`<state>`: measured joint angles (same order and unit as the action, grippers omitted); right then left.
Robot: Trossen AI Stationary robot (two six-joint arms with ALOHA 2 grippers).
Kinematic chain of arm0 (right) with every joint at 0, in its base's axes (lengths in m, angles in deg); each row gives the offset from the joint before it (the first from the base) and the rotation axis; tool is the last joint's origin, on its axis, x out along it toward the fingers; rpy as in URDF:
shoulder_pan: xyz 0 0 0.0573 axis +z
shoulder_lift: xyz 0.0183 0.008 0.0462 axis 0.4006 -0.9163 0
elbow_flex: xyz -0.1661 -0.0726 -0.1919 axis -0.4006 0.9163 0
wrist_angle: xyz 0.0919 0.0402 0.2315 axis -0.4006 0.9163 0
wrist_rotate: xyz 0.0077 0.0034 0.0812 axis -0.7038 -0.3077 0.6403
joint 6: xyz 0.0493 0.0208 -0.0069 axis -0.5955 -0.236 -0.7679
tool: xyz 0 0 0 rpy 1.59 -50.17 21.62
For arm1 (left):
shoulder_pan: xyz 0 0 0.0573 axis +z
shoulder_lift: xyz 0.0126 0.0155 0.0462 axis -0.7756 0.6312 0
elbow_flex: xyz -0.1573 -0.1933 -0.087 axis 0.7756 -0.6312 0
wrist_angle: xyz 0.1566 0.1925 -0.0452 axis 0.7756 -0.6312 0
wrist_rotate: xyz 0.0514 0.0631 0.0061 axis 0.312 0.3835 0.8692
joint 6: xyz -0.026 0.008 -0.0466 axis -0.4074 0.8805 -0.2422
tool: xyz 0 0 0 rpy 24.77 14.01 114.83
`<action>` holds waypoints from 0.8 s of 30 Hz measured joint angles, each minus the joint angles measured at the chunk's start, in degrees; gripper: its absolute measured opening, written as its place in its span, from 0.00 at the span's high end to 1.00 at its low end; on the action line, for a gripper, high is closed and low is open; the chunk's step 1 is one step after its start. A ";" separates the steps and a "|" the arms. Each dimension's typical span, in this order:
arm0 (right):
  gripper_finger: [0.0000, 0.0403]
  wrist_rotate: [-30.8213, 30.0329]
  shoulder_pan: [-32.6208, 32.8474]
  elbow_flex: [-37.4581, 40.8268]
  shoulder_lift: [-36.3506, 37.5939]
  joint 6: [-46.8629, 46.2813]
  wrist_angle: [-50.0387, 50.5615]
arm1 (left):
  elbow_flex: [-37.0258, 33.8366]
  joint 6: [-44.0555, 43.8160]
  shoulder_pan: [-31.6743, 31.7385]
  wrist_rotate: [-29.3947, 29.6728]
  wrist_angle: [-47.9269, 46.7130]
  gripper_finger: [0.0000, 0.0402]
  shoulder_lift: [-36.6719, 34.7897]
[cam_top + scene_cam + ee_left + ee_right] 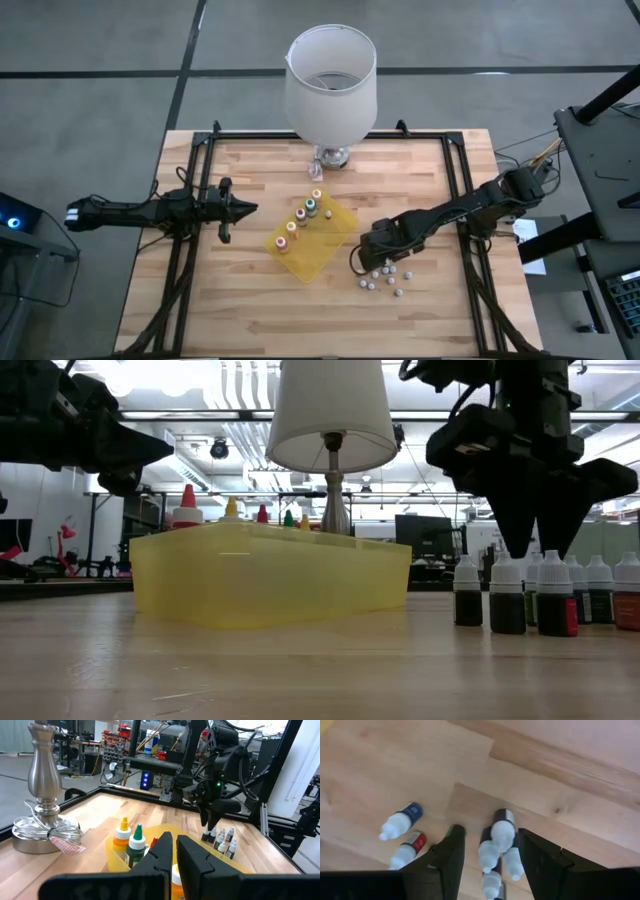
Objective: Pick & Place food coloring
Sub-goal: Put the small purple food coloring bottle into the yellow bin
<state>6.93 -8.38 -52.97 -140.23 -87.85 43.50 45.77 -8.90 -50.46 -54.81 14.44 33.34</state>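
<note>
Right wrist view: my right gripper (488,831) hangs spread, grasping nothing, directly over a tight cluster of food coloring bottles (502,831). Its fingers flank the upright white caps. I judge each bottle light, rigid, smooth-walled and easily toppled. The best hold is likely across the body just under the cap, but packed neighbours may get knocked over. Beyond, in the high view, the yellow tray (335,240) holds taller coloured-cap bottles (301,216), near the cluster but apart from it. Farther off, the left gripper (240,208) waits clenched and empty beside the tray. The lamp (331,80) stands at the table's far edge.
</note>
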 joint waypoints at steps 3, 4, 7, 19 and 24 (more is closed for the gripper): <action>0.58 -1.14 0.53 0.23 0.00 -1.16 0.52 | 0.00 0.02 0.00 0.00 0.01 1.00 -0.01; 0.58 -1.16 0.70 0.33 0.00 -1.67 0.55 | 0.00 0.02 0.00 -0.01 0.01 1.00 0.00; 0.58 -1.21 1.43 0.47 -0.16 -2.74 0.54 | 0.00 0.00 0.00 0.00 0.01 1.00 -0.01; 0.58 -1.45 3.25 1.28 -0.26 -5.05 0.28 | 0.00 0.01 0.00 -0.01 0.01 1.00 -0.01; 0.58 -2.86 3.29 1.55 -0.35 -4.94 0.10 | 0.00 0.01 0.00 -0.01 0.01 1.00 -0.02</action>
<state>4.07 -5.09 -51.42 -140.58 -92.79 43.60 45.77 -8.89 -50.46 -54.82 14.45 33.31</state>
